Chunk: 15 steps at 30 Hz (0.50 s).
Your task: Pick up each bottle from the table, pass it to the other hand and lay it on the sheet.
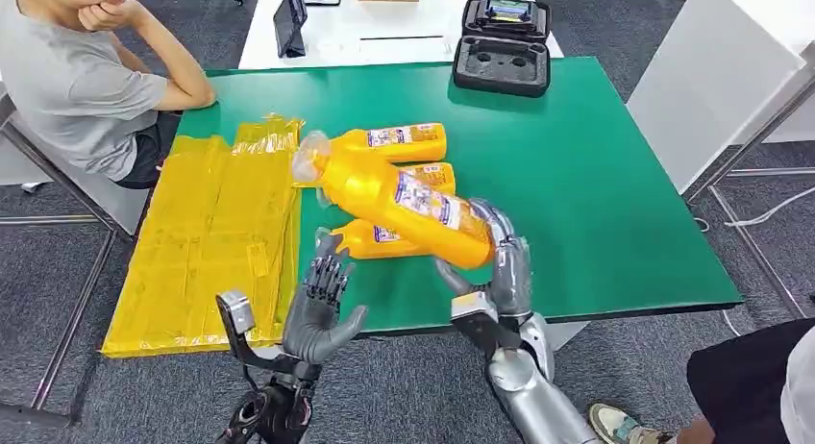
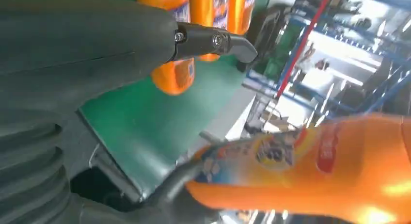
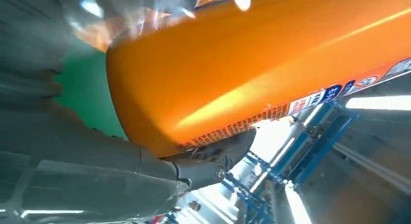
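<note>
A person [image 1: 77, 74] sits at the far left corner of the green counter [image 1: 596, 194], elbow resting on it, close to the yellow sheet [image 1: 216, 233] that drapes over the counter's left edge and carries no bottle yet. Just right of the sheet's near end the left hand [image 1: 322, 309] is raised with its palm up, fingers [image 1: 327, 271] spread apart and holding nothing, waiting under the cap end of the bottle [image 1: 408, 204]. That bottle is lifted off the counter and tilted, its clear cap toward the sheet and its base down in the right hand [image 1: 500, 266], whose fingers are wrapped firmly round the lower body; the right wrist view shows them pressed against the orange plastic. Behind it three more bottles [image 1: 399, 138] lie on their sides on the counter, close together. Further back sits a black case [image 1: 502, 45]. The step in hand looks to be the pass from right to left. To do it well, the right hand should bring the bottle's middle down into the open left palm, and let go only once the left fingers have closed round the body, not on the slippery cap wrap. The long bottle is likely to swing if gripped near one end, so a hold near its middle would make laying it flat on the sheet easier.
</note>
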Each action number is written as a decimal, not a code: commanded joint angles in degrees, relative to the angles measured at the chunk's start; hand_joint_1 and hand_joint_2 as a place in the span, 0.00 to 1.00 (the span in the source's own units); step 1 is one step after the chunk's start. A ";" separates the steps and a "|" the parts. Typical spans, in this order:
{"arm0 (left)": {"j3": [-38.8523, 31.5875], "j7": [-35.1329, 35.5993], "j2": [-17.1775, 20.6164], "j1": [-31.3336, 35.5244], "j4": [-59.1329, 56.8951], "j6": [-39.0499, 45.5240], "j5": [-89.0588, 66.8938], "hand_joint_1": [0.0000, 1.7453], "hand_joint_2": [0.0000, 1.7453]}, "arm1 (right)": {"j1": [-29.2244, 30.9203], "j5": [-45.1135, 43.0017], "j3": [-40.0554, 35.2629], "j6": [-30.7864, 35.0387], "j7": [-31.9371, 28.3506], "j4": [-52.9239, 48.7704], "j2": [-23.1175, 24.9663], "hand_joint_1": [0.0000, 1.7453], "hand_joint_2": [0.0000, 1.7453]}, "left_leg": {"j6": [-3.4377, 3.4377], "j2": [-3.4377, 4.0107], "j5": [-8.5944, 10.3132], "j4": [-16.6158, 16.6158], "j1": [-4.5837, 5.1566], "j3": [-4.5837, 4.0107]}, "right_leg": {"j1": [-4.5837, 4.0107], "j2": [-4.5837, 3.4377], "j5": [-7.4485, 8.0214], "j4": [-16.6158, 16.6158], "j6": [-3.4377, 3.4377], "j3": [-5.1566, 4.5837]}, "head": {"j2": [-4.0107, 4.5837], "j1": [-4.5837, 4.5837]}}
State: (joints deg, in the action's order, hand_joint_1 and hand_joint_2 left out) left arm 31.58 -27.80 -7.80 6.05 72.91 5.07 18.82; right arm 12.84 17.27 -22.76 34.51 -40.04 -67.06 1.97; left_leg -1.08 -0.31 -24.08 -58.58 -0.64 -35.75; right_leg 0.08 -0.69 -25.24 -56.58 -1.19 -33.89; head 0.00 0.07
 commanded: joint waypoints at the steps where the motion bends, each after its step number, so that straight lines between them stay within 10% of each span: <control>1: 2.80 0.87 2.40 3.55 -3.27 -0.71 1.25 0.00 1.00 | 4.21 0.85 -6.49 1.46 0.04 9.32 -0.16 1.00 1.00 | 0.03 0.10 -0.05 0.12 0.02 0.33 | 0.01 -0.02 -0.02 0.11 0.00 0.30 | 0.00 0.00; 15: 3.04 -2.06 1.09 6.31 -7.61 3.85 -0.63 0.00 1.00 | 5.16 1.70 -11.70 2.37 0.04 13.98 1.60 1.00 1.00 | 0.03 0.10 -0.06 0.10 0.03 0.33 | 0.02 -0.03 -0.04 0.08 0.01 0.28 | 0.00 0.00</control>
State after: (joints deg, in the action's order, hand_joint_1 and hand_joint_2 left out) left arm 33.16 -28.55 -7.37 8.94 70.99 7.56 18.36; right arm 14.47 19.06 -30.34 36.74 -40.06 -60.59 2.27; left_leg -1.08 -0.31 -24.08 -58.58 -0.64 -35.75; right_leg 0.08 -0.68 -25.24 -56.58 -1.19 -33.90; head 0.00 0.07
